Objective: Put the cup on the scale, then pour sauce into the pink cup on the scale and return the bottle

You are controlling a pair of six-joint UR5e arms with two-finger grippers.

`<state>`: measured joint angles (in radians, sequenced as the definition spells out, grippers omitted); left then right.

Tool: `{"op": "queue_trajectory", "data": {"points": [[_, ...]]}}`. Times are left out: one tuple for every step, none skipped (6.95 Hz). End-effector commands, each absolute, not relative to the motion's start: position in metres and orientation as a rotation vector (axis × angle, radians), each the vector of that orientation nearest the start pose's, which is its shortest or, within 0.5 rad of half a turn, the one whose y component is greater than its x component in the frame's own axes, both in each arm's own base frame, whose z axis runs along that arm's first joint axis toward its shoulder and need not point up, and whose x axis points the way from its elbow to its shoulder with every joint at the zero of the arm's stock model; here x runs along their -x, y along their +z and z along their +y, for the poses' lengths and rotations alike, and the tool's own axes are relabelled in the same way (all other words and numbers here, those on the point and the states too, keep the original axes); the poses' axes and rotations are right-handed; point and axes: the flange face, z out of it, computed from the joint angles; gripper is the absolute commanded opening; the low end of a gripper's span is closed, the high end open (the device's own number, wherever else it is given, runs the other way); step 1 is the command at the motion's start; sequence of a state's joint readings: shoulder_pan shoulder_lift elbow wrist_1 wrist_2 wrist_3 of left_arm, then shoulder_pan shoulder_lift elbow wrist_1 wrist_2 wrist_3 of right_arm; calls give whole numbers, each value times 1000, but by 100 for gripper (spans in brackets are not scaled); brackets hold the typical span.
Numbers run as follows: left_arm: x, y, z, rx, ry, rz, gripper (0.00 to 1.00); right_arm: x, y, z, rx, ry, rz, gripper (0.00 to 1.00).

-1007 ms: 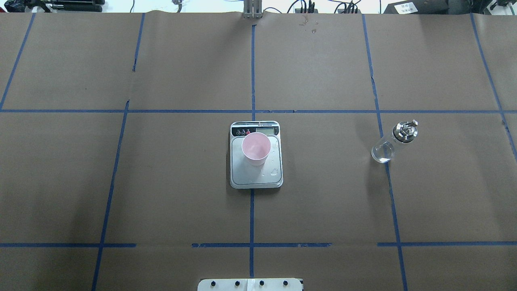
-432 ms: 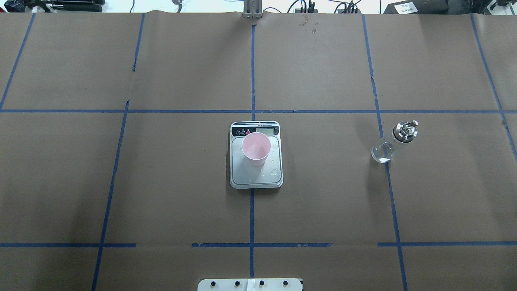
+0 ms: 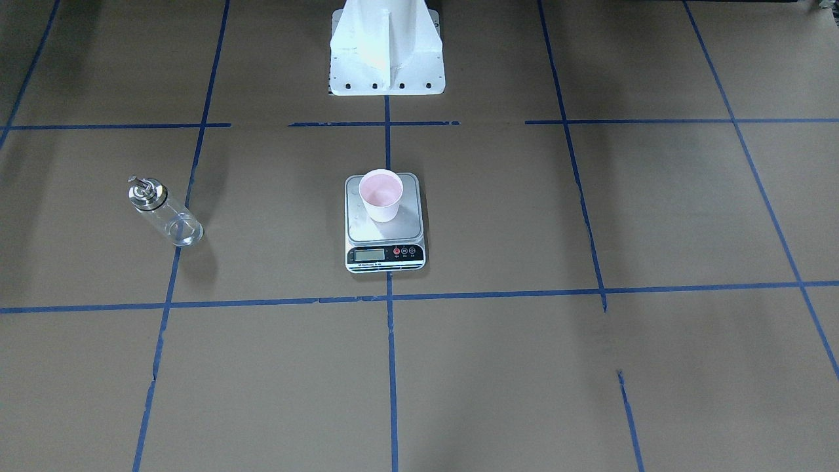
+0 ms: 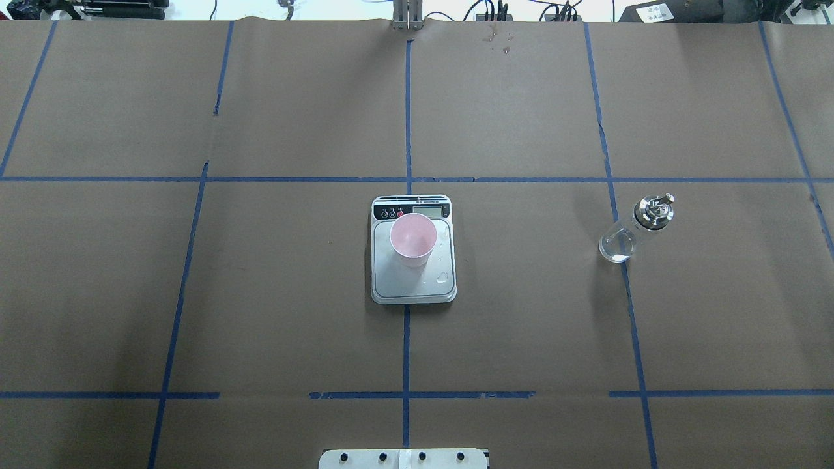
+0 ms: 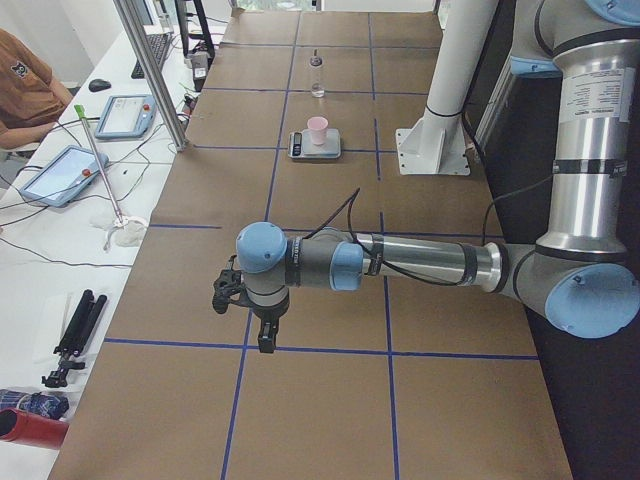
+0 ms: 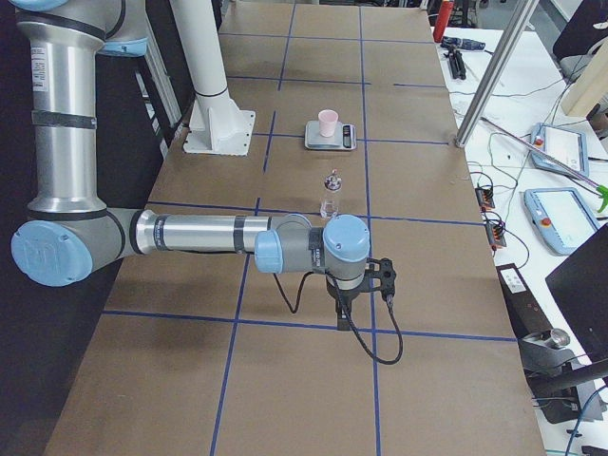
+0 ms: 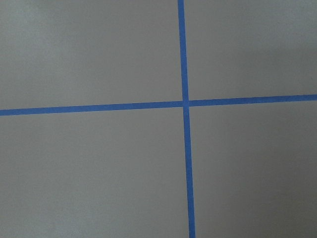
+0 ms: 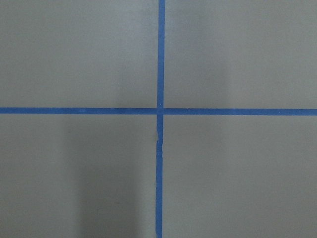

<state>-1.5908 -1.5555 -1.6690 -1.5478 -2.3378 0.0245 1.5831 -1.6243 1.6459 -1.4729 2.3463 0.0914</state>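
Observation:
The pink cup (image 4: 413, 238) stands upright on the scale (image 4: 417, 286) at the table's middle, toward the display end; it also shows in the front view (image 3: 381, 193). A few clear droplets lie on the platform (image 4: 443, 277). The glass bottle (image 4: 635, 228) with its metal cap stands upright on the paper, well right of the scale, untouched. My left gripper (image 5: 265, 340) hangs over the table's left end and my right gripper (image 6: 342, 318) over the right end, both far from everything. I cannot tell whether either is open or shut. The wrist views show only paper and blue tape.
Brown paper with blue tape lines covers the table. The robot's white base plate (image 4: 404, 458) sits at the near edge. A metal pole (image 5: 150, 70), tablets and cables stand along the far side. Small wet marks (image 4: 498, 39) lie near the far edge.

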Motion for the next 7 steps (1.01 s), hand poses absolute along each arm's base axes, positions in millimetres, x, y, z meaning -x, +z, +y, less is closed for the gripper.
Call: {"op": "queue_trajectory", "data": {"points": [[74, 620, -487, -75, 28, 765, 100, -70, 639, -477, -92, 77, -778, 100], [74, 620, -488, -77, 28, 765, 100, -70, 639, -477, -91, 80, -779, 100], [74, 616, -491, -82, 29, 765, 100, -70, 639, -477, -91, 80, -779, 100], [74, 615, -492, -84, 30, 765, 100, -70, 637, -478, -95, 78, -780, 100], [74, 613, -494, -88, 32, 765, 100, -70, 636, -479, -98, 76, -779, 100], [74, 613, -494, -88, 32, 765, 100, -70, 635, -480, -100, 74, -780, 100], [74, 612, -495, -91, 33, 763, 100, -70, 635, -479, -100, 74, -780, 100]]}}
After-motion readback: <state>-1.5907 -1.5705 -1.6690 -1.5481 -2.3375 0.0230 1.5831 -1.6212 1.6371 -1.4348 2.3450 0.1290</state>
